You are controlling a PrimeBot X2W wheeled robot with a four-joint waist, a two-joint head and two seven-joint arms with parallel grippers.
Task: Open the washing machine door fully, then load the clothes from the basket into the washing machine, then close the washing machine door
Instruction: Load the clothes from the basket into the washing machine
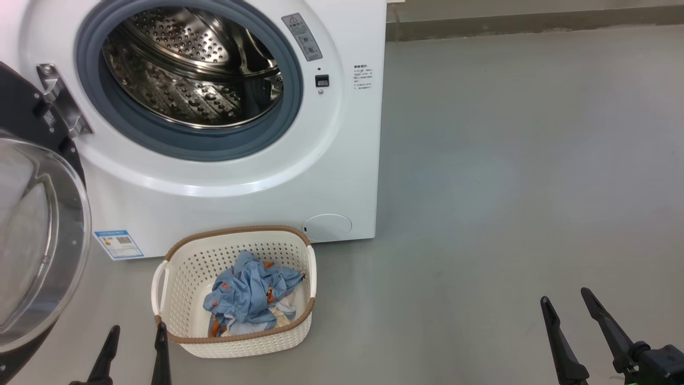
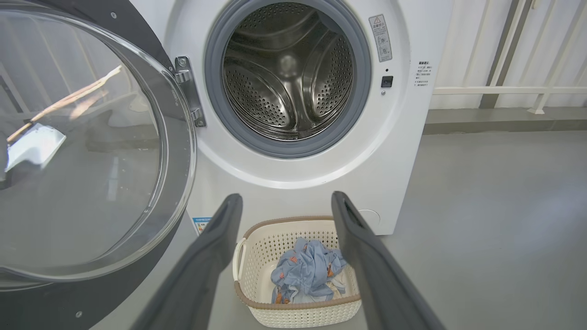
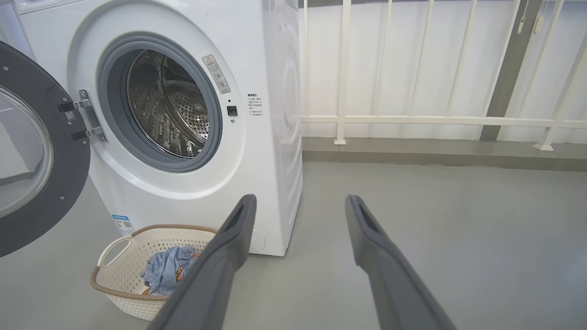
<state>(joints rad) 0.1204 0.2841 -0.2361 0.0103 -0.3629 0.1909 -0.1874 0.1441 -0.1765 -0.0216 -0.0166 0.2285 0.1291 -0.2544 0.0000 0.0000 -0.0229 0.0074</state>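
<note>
Left gripper (image 1: 137,329): jaws spread wide, nothing held. Two long, dark, matte fingers taper to the tips. In the left wrist view they frame the basket (image 1: 235,231), which sits ahead of them. In the head view one fingertip overlaps the basket's near-left corner, and I can't tell if it touches.

Right gripper (image 1: 565,295): also spread wide and empty, over bare grey floor (image 1: 507,187), well apart from the basket.

The basket is cream perforated plastic, a rounded rectangle with a brown woven-look rim and side handles. It's on the floor just in front of the washing machine (image 1: 342,176). The clothes (image 1: 251,291) are inside it: crumpled light blue fabric with small orange prints, white and cream cloth underneath.

The washing machine is a glossy white box. The steel drum (image 1: 197,69) is perforated and ribbed, and it's ringed by a blue-grey rubber gasket (image 1: 181,147).

The washing machine door (image 1: 37,230) is swung open to the left on a metal hinge (image 1: 59,99). It has a black rim and a clear, bulging glass bowl.

Labels:
- Grey strip label (image 1: 302,36) at the opening's upper right, with a warning triangle. Text too small to read.
- Small black square latch slot (image 1: 321,81) below it.
- Printed text block (image 1: 362,78) beside that, illegible.
- Blue sticker (image 1: 118,244) at the lower left corner, with a QR-type code. No brand readable.
- Round white cover (image 1: 327,226) at the lower right.

A white railing (image 3: 412,120) stands behind the machine.
</note>
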